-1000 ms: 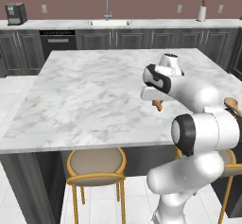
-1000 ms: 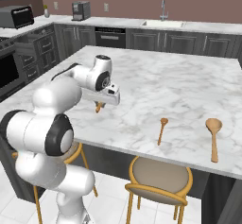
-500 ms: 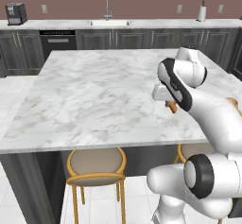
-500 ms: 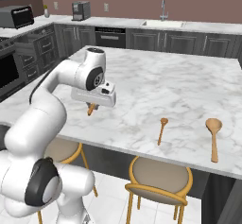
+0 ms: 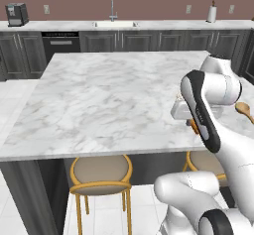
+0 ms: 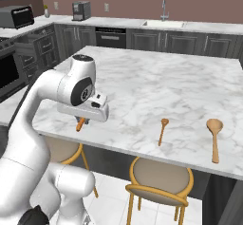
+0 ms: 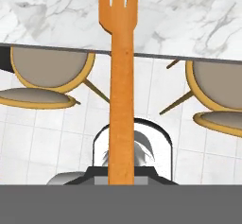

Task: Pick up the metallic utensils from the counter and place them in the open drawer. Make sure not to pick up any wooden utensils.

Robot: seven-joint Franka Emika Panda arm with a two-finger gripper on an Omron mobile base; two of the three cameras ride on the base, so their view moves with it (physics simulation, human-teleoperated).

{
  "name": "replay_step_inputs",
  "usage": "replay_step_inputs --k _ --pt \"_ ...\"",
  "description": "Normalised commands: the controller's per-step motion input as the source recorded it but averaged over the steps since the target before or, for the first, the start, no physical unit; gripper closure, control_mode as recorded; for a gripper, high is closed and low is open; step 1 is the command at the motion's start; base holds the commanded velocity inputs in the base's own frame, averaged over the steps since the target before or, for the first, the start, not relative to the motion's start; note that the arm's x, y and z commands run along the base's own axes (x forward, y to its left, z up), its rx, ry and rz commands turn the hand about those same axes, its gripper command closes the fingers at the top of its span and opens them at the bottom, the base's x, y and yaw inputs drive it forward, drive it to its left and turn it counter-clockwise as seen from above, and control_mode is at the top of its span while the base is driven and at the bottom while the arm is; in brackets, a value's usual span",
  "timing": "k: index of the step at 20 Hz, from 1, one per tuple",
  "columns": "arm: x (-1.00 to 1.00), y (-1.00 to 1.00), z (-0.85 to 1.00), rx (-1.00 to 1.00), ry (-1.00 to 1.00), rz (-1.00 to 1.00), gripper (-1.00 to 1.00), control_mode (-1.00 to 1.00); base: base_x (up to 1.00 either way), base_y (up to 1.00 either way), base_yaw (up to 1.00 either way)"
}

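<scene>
Change since earlier frame: arm had swung from over the desk toward its near edge, carrying an orange utensil with it.
Gripper (image 6: 80, 123): closed on the utensil's lower shaft; fingertips themselves hidden in the hand view.
Held utensil (image 7: 118, 76): all orange, tined head, no silver part visible; judged to be the wooden fork, not a metallic piece. It ran straight up from the gripper, tines over the desk edge.
Handling: judged light, stiff and smooth; a grip on the mid-shaft would suit, and the slim handle could twist.
Desk (image 6: 156, 84): white marble, near edge just beyond the gripper.
Small utensil (image 6: 162, 130): lay well apart, toward the front edge.
Wooden spoon (image 6: 214, 136): lay farther along.
Metallic utensils: none identifiable.
Open drawer: location could not be told.
</scene>
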Motion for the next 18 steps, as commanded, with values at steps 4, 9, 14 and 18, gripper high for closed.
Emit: replay_step_inputs --k 4,9,14,18 --pt "-0.64 0.0 0.02 -0.03 -0.02 0.0 1.0 -1.0 0.0 0.0 0.0" --pt "-0.01 0.0 0.0 0.0 0.0 0.0 1.0 -1.0 0.0 0.0 0.0" --pt "0.0 0.0 0.0 0.0 0.0 0.0 1.0 1.0 0.0 0.0 0.0" --pt "0.0 0.0 0.0 0.0 0.0 0.0 1.0 1.0 -0.66 0.36 0.11"
